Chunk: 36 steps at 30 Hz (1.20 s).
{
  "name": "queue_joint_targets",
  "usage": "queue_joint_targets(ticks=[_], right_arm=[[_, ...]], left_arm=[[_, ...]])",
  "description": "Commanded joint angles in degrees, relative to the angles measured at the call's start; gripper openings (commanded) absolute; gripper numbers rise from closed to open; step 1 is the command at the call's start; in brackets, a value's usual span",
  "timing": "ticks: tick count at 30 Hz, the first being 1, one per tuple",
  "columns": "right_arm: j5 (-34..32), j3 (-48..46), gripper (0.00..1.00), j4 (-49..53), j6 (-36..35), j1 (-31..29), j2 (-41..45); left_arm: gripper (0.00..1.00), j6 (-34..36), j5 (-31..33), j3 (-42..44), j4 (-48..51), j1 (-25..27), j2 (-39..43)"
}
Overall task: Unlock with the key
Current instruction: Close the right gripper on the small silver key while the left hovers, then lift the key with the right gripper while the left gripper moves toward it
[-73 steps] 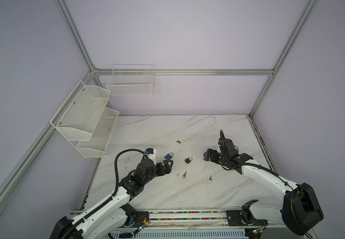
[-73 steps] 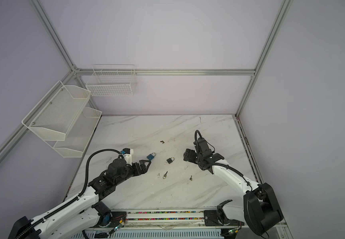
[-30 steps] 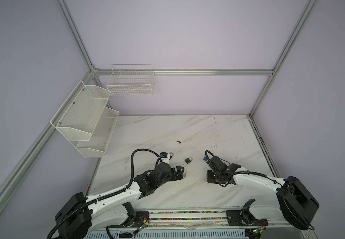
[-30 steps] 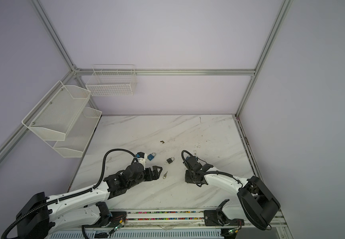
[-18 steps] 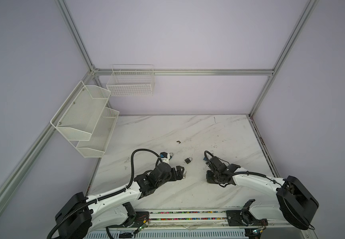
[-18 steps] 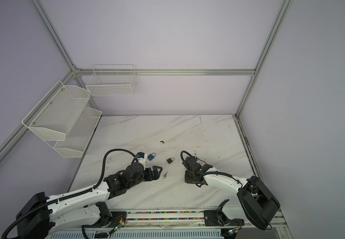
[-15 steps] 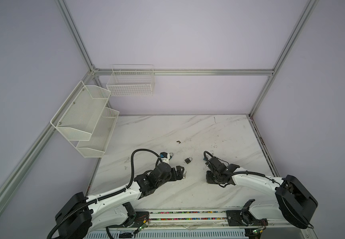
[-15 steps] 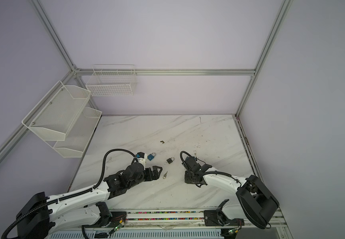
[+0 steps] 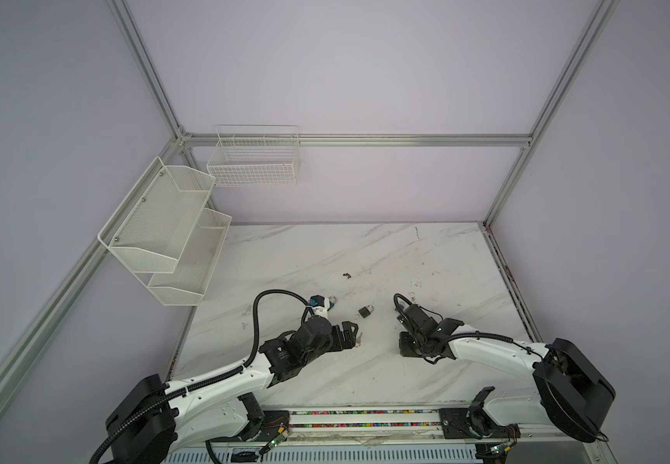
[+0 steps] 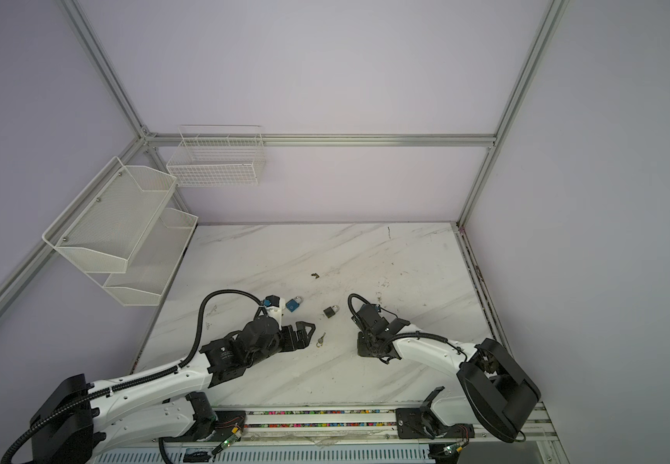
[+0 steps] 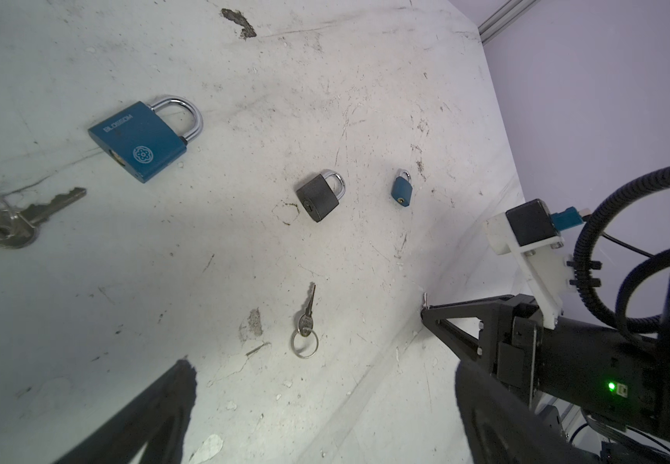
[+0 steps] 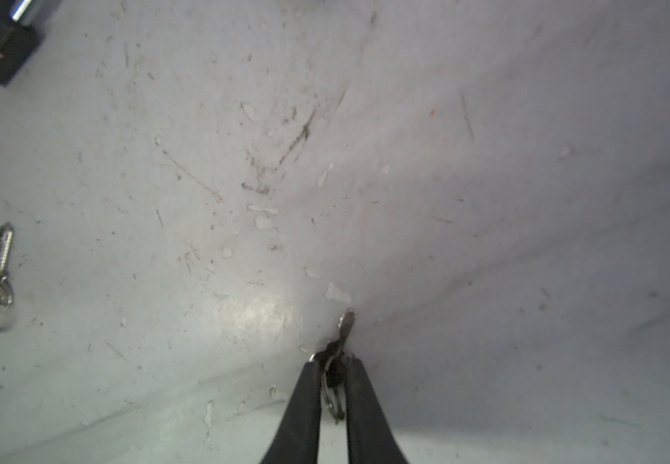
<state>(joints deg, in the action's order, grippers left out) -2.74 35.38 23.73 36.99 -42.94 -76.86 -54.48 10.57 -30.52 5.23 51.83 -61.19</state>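
Observation:
My right gripper (image 12: 334,363) is shut on a small silver key (image 12: 345,327) with a ring. The key's head sits between the fingers and its blade points out against the marble table (image 9: 365,249). In both top views this gripper (image 9: 407,347) (image 10: 365,349) is low at the table. A black padlock (image 11: 319,197) (image 9: 366,311), a large blue padlock (image 11: 140,140) (image 10: 294,304) and a small blue padlock (image 11: 401,191) lie apart from it. My left gripper (image 11: 323,367) (image 10: 309,331) is open and empty, just short of another small ringed key (image 11: 306,321) (image 10: 320,339).
A larger key (image 11: 24,219) lies near the big blue padlock. A dark scrap (image 9: 346,275) sits farther back on the table. A white two-tier mesh shelf (image 9: 164,237) and a wire basket (image 9: 253,160) hang on the walls at the far left.
Both arms came down and in toward the near middle of the table. Over the last second the right jaws narrowed onto the small key; the left arm stayed still and open.

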Motion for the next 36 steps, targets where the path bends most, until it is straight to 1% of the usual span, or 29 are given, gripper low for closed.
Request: queue_joint_targets(ticks=[1,4,5,7,11,16,18,23,24,27,31,34,36], right_arm=[[-0.5,1.2,0.15,0.8,0.0,-0.7,-0.6],[-0.5,1.6,0.15,1.2,-0.3,-0.7,-0.9],[-0.4,1.8,0.15,1.3,-0.4,-0.6,-0.9],[-0.6,2.2,0.21,1.6,-0.6,-0.7,-0.8],[-1.0,2.7,0.22,1.9,-1.0,-0.7,-1.3],[0.1,2.9,0.18,1.8,-1.4,-0.8,-1.5],[0.5,2.7,0.15,1.4,-1.5,-1.0,-1.5],[0.0,2.7,0.14,1.3,-1.9,-1.1,-3.5],[0.3,2.7,0.12,1.2,-2.1,-1.1,-3.5],[0.3,2.9,0.08,1.4,-2.4,-1.2,-2.6],[0.6,3.3,0.05,1.3,-3.5,-1.3,-0.9],[1.0,4.5,0.05,1.5,-4.5,-1.3,0.2],[1.0,5.4,0.03,1.2,-5.8,-1.5,0.7]], left_arm=[[1.00,-0.5,0.7,-5.1,-1.6,0.2,1.4],[1.00,-0.5,0.6,-4.9,-1.5,0.2,1.8],[1.00,-0.5,0.8,-4.7,-1.5,0.2,1.9],[1.00,-0.6,0.8,-4.5,-1.5,0.2,2.2],[1.00,-0.8,1.0,-4.3,-1.5,0.2,2.6],[1.00,-1.0,1.3,-4.0,-1.2,0.2,3.3],[1.00,-1.0,1.6,-4.0,-1.2,0.2,3.5],[1.00,-1.0,1.4,-4.3,-1.2,0.2,3.4],[1.00,-1.0,1.4,-4.3,-1.2,0.2,3.4],[1.00,-1.2,1.3,-4.2,-1.2,0.2,3.4],[1.00,-1.8,1.5,-3.7,-1.7,0.2,4.0],[1.00,-2.5,1.9,-2.6,-2.4,0.2,5.9],[1.00,-3.2,2.4,-1.7,-2.6,0.2,7.7]])
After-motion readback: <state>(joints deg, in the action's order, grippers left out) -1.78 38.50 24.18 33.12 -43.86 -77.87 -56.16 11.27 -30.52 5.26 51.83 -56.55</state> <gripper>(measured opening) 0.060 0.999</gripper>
